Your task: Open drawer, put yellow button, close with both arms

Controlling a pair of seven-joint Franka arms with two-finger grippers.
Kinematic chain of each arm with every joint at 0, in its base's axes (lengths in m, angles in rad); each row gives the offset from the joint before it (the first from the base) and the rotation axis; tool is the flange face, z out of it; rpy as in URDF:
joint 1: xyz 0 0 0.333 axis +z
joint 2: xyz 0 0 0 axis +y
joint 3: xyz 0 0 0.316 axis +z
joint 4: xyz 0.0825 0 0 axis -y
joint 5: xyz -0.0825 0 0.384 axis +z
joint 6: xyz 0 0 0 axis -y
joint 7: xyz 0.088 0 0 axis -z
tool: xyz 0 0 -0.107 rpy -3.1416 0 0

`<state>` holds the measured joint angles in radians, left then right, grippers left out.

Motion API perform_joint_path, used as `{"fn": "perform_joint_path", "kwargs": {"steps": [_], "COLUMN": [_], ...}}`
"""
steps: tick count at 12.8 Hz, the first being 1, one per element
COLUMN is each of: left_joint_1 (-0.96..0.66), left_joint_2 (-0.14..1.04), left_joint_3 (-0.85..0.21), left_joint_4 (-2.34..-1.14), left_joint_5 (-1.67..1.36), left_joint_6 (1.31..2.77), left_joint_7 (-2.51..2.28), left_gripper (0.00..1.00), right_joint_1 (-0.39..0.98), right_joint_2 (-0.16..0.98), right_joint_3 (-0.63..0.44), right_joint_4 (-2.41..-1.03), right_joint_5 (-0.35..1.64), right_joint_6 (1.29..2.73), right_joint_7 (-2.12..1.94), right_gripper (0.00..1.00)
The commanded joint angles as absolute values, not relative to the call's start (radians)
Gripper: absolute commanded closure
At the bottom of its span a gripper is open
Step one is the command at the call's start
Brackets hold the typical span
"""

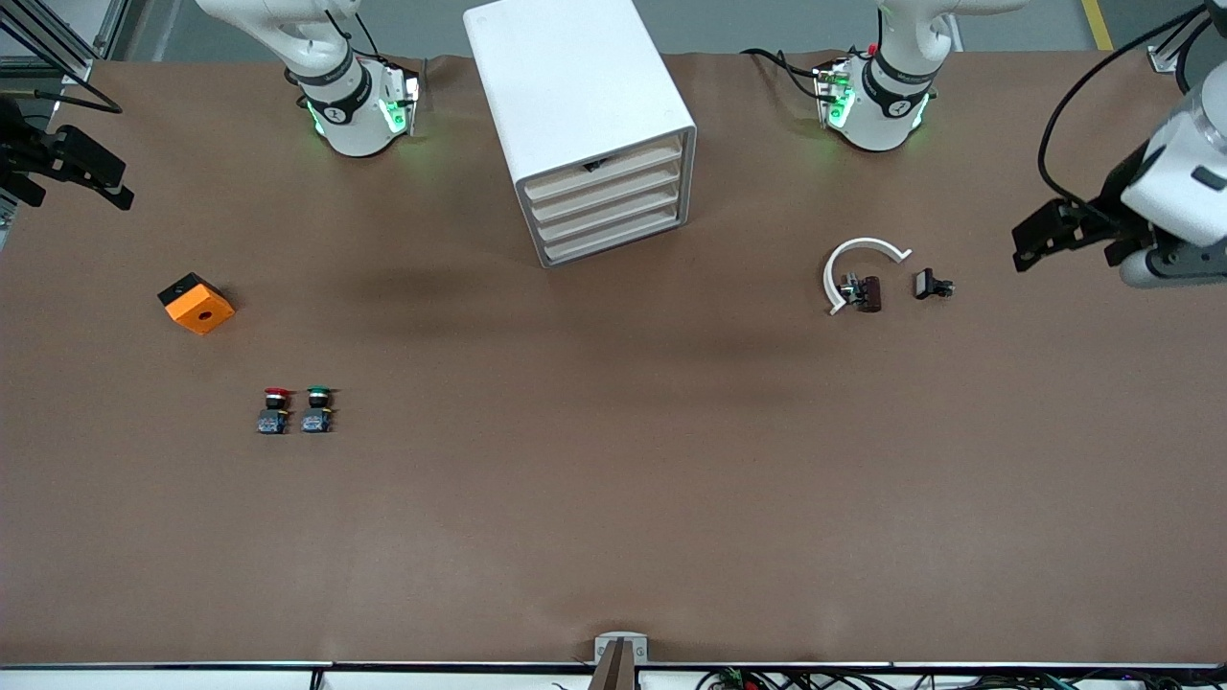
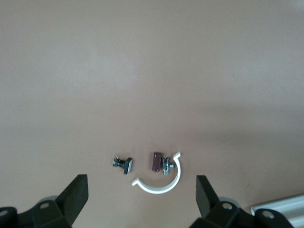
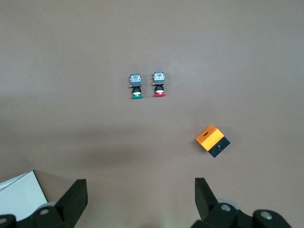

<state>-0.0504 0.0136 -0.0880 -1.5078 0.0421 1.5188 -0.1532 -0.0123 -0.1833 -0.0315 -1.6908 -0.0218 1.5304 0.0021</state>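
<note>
Both arms are at the table's ends. The left gripper (image 2: 140, 202) is hanging with fingers (image 2: 76, 192) spread wide; a white curved clip (image 2: 161, 183), a brown block (image 2: 156, 161) and a small black bolt piece (image 2: 124, 164) are lying between and ahead of the fingertips. The right gripper (image 3: 140, 202) is hovering with fingers (image 3: 74, 197) equally apart; ahead of them are sitting the red-capped button (image 3: 158, 84), the green-capped button (image 3: 136, 86) and the yellow button (image 3: 213, 140). The drawer (image 1: 604, 170) is sitting flush in the white cabinet (image 1: 575, 105).
</note>
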Motion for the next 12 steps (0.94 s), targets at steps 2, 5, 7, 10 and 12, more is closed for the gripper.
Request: {"fn": "perform_joint_path", "kwargs": {"steps": [2,5,7,10,12], "left_joint_1": [-0.031,-0.031,-0.029,-0.029,-0.023], "left_joint_2": [-0.132,-0.198,-0.207,-0.166,-0.144], "left_joint_3": [-0.071,-0.067,-0.067,-0.066,-0.066], "left_joint_4": [-1.666,-1.735,-1.732,-1.691,-1.661], "left_joint_5": [0.023,0.023,0.023,0.023,0.023], "left_joint_6": [1.532,1.552,1.552,1.551,1.546], "left_joint_7": [-0.052,-0.021,-0.023,-0.028,-0.023], "left_gripper": [0.0,0.0,0.0,0.0,0.0], "right_joint_1": [-0.023,-0.025,-0.025,-0.025,-0.026], "right_joint_2": [-0.212,-0.21,-0.21,-0.21,-0.21], "right_joint_3": [-0.035,-0.037,-0.035,-0.035,-0.038], "right_joint_4": [-1.718,-1.715,-1.712,-1.71,-1.712], "right_joint_5": [-0.003,-0.005,-0.005,-0.005,0.015], "right_joint_6": [1.548,1.549,1.549,1.549,1.551], "right_joint_7": [-0.008,-0.009,-0.009,-0.009,-0.009], "right_gripper": [0.0,0.0,0.0,0.0,0.0]}}
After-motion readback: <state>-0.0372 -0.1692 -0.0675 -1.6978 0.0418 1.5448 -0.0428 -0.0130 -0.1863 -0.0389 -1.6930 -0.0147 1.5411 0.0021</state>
